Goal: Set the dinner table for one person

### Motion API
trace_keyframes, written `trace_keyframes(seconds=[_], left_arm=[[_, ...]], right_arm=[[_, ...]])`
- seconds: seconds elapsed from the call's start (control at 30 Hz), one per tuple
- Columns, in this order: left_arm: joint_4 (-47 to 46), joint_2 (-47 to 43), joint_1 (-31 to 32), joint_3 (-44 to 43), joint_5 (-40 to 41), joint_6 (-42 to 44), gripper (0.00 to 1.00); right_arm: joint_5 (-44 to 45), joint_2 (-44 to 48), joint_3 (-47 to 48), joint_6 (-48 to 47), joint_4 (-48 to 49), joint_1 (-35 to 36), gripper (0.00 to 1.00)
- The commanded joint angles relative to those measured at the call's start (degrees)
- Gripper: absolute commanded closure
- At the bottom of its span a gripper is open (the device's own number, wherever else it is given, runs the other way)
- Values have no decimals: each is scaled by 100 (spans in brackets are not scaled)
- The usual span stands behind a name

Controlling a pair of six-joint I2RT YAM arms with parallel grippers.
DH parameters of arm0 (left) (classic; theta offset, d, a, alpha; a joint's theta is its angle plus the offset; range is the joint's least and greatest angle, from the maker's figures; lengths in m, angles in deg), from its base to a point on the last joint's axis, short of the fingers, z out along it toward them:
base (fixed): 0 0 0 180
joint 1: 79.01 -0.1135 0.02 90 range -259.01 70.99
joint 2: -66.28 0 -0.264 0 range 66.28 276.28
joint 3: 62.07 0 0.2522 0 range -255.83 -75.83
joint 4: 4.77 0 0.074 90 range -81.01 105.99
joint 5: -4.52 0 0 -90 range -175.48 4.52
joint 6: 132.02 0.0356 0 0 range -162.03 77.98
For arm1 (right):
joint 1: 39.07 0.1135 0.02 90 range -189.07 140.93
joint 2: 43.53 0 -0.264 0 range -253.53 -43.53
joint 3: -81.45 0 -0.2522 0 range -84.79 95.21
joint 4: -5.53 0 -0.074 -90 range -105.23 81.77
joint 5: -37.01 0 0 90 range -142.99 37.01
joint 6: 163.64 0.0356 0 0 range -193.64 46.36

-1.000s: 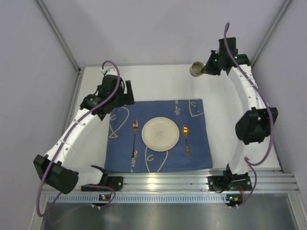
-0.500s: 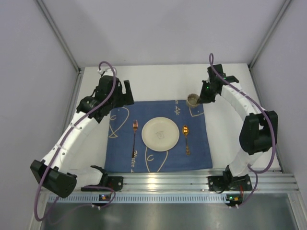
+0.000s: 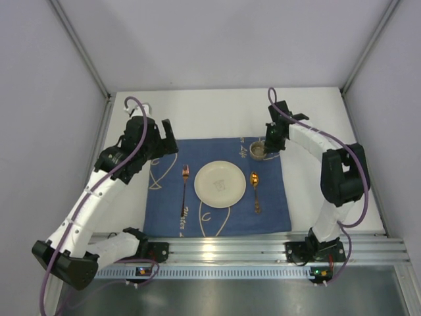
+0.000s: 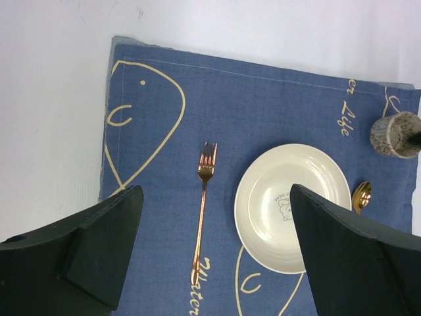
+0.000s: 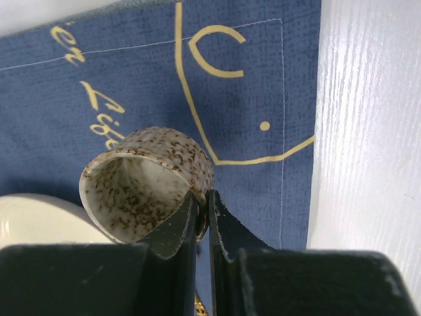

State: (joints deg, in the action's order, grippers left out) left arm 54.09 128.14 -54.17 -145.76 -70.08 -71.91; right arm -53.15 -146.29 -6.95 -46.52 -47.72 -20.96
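Tabletop scene inside a pale enclosure: the white, matte dinner table (image 3: 210, 108) fills the floor of the booth from side to side, shut in by plain grey walls (image 3: 217, 39) at the back and both sides, with a ribbed aluminium rail (image 3: 263, 250) along the near edge where my two arms are bolted. At the table's centre lies a navy cloth (image 3: 164, 197) printed with pale fish outlines and script, flat and square to the edges. On it sit a cream plate (image 3: 220, 183), a copper fork (image 3: 184, 191) just to its left and a copper spoon (image 3: 255, 191) just to its right, both pointing away from me. My right claw (image 5: 204, 207) is closed narrow on the wall of a speckled cup (image 3: 258, 149), one finger inside the rim and one outside, over the cloth's far right corner beyond the spoon; I cannot tell whether the cup's base touches the fabric. My left claw (image 3: 168, 139) hangs spread wide and holds nothing, above the cloth's far left corner, its camera looking down on fork and plate.
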Motion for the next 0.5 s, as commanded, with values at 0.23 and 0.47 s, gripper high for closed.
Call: trace_keyframes(seconds=[0.23, 0.47], left_arm=[[420, -429, 3, 32, 16, 18, 1], [613, -439, 3, -38, 121, 80, 1]], right_arm=[[473, -368, -296, 31, 1083, 44, 100], [456, 62, -340, 5, 1066, 44, 52]])
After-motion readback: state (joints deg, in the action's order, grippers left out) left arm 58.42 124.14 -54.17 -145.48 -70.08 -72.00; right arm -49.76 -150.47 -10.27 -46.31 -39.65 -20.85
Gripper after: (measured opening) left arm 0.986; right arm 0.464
